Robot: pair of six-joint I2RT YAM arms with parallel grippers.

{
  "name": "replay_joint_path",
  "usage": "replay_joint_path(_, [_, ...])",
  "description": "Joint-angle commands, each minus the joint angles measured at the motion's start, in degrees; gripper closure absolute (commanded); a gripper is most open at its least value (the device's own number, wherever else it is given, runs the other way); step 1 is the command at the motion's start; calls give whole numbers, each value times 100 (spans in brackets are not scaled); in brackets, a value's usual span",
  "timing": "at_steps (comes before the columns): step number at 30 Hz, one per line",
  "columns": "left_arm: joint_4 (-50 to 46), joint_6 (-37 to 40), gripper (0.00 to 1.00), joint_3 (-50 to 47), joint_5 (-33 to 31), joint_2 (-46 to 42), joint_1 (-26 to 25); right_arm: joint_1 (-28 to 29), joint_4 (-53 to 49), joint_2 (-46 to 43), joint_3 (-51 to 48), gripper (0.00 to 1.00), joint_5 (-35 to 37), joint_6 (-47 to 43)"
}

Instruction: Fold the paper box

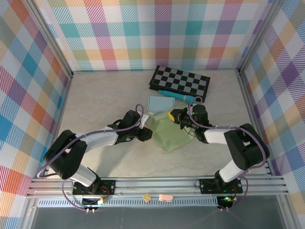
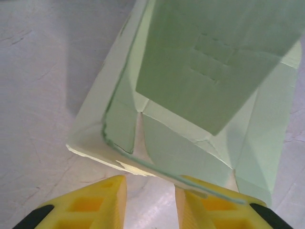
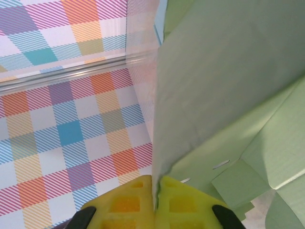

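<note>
Okay, paper box (image 1: 169, 136), pale green and half formed, sits mid table (image 1: 105, 100), between the two grippers and slightly right of centre. Right gripper (image 3: 156, 183) is closed, pinching an upright flap of the box between its yellow fingers (image 3: 128, 202). The flap's edge runs straight up from the pinch. From above, this gripper is at the far edge of the box.

Left gripper (image 2: 151, 183) is at the box's left side, low over the table. Its jaws stand partly apart with bare table showing in the gap and nothing clamped between them. A thin paper edge lies across the tip of its right finger. A folded box corner sits just ahead of the fingertips, with a small slit between two inner flaps. A big flap leans over the inside of the box and shades it.

Checkerboard (image 1: 180, 82) lies at the back, slightly right of centre, with a teal pen (image 1: 175, 96) along its near edge. A pale blue square piece (image 1: 159, 102) lies just beyond the box, near the pen. Plaid wall (image 3: 62, 129) stands behind the held flap.
</note>
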Motion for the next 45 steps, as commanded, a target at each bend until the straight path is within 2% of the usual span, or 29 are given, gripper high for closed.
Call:
replay_joint_path(1, [208, 225, 68, 195, 122, 153, 141, 50, 357, 80, -28, 100, 95, -79])
replay_joint_path(6, [137, 360, 69, 344, 212, 221, 247, 51, 355, 224, -28, 100, 43, -142])
replay_joint_path(11, [-310, 568, 67, 247, 427, -423, 511, 50, 40, 144, 81, 100, 8, -294])
replay_joint_path(14, [-376, 643, 75, -15, 727, -609, 813, 49, 82, 191, 122, 100, -6, -253])
replay_joint_path(18, [-361, 827, 77, -46, 854, -465, 955, 49, 140, 276, 218, 100, -39, -202])
replay_joint_path(22, [-330, 1277, 75, 231, 1187, -31, 953, 54, 108, 296, 271, 100, -55, -188])
replay_joint_path(27, [-49, 1394, 73, 465, 1483, 376, 944, 58, 122, 287, 267, 100, -37, -173])
replay_joint_path(34, [340, 1269, 73, 475, 1674, 502, 881, 58, 276, 336, 222, 100, 33, -132])
replay_joint_path(45, [1039, 722, 75, 331, 1444, 666, 665, 113, 443, 446, 299, 100, 95, -105])
